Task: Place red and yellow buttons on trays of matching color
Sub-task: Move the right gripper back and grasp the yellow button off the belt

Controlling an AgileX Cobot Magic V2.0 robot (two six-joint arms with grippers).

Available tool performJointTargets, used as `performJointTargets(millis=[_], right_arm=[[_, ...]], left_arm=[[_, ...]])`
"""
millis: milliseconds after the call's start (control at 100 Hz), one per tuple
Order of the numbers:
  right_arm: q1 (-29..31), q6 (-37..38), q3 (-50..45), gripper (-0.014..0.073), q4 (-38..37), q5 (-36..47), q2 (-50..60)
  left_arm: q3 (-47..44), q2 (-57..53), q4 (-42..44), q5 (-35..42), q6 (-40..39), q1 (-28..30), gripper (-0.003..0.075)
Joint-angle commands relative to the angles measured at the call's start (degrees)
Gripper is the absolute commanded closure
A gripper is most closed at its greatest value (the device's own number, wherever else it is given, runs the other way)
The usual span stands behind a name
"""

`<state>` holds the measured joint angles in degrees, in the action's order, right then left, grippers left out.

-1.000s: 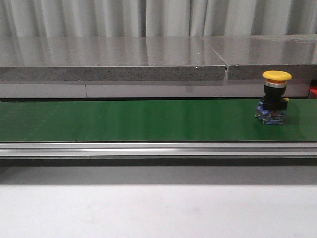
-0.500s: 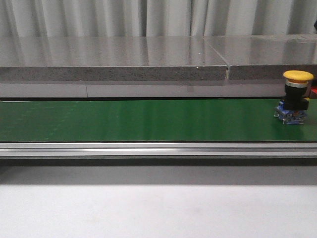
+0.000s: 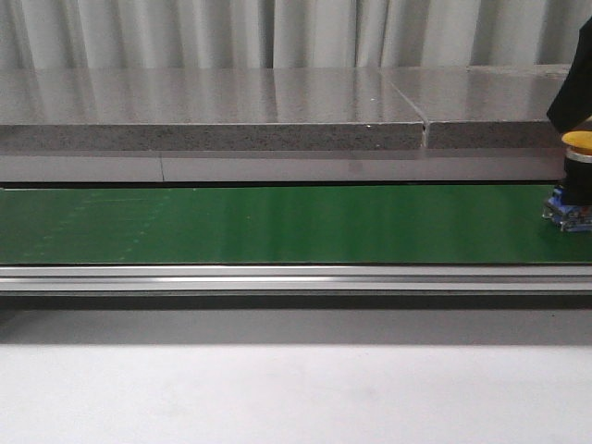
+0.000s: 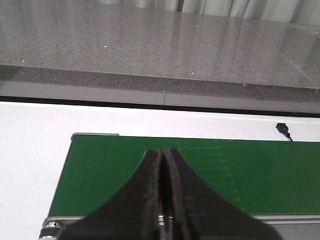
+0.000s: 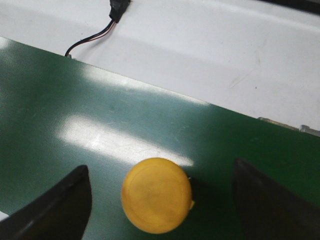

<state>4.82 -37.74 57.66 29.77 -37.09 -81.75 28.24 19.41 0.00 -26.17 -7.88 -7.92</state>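
Yellow button [image 5: 157,195] is standing upright on the green belt [image 3: 277,222] at its right end, sitting between the right gripper [image 5: 160,200] fingers, spread wide; you're about to grip rigid, top-heavy plastic, so pinch the black neck; left gripper [image 4: 162,200] is pressed together, idling.

You have the button [image 3: 578,180] upright on the conveyor belt [image 3: 277,224], at its far right end, cut by the frame edge. Behind the belt runs the stone ledge [image 3: 213,116]. In front sits the metal rail [image 3: 277,277], then the table [image 3: 277,393]. From the right wrist, the button sits between the two fingers [image 5: 57,202], apart from both.
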Motion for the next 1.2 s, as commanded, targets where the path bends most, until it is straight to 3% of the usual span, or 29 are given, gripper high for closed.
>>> performJointTargets(millis=[0, 180, 260, 450, 540, 860, 1190], right_arm=[[-0.2, -0.56, 1.31, 0.0021, 1.53, 1.88, 0.16], [-0.2, -0.16, 1.31, 0.0027, 1.53, 0.71, -2.93], [-0.2, 0.53, 1.31, 0.0081, 1.53, 0.31, -3.79], [-0.2, 1.96, 1.31, 0.0416, 1.46, 0.19, -3.79], [-0.2, 2.27, 1.51, 0.0503, 1.46, -0.11, -3.79], [2.12, 5.87, 3.57, 0.0506, 1.41, -3.5, -1.81], [14.06, 9.13, 3.57, 0.0506, 1.35, -2.94, 6.16]], left_arm=[[1.67, 0.41, -0.5, 4.16, -0.12, -0.33, 0.0739], [1.67, 0.41, -0.5, 4.16, -0.12, -0.33, 0.0739], [1.67, 0.41, -0.5, 4.16, -0.12, -0.33, 0.0739], [1.67, 0.41, -0.5, 4.16, -0.12, -0.33, 0.0739], [1.67, 0.41, -0.5, 4.16, -0.12, -0.33, 0.0739], [1.67, 0.41, -0.5, 4.16, -0.12, -0.33, 0.0739], [1.67, 0.41, -0.5, 4.16, -0.12, -0.33, 0.0739]])
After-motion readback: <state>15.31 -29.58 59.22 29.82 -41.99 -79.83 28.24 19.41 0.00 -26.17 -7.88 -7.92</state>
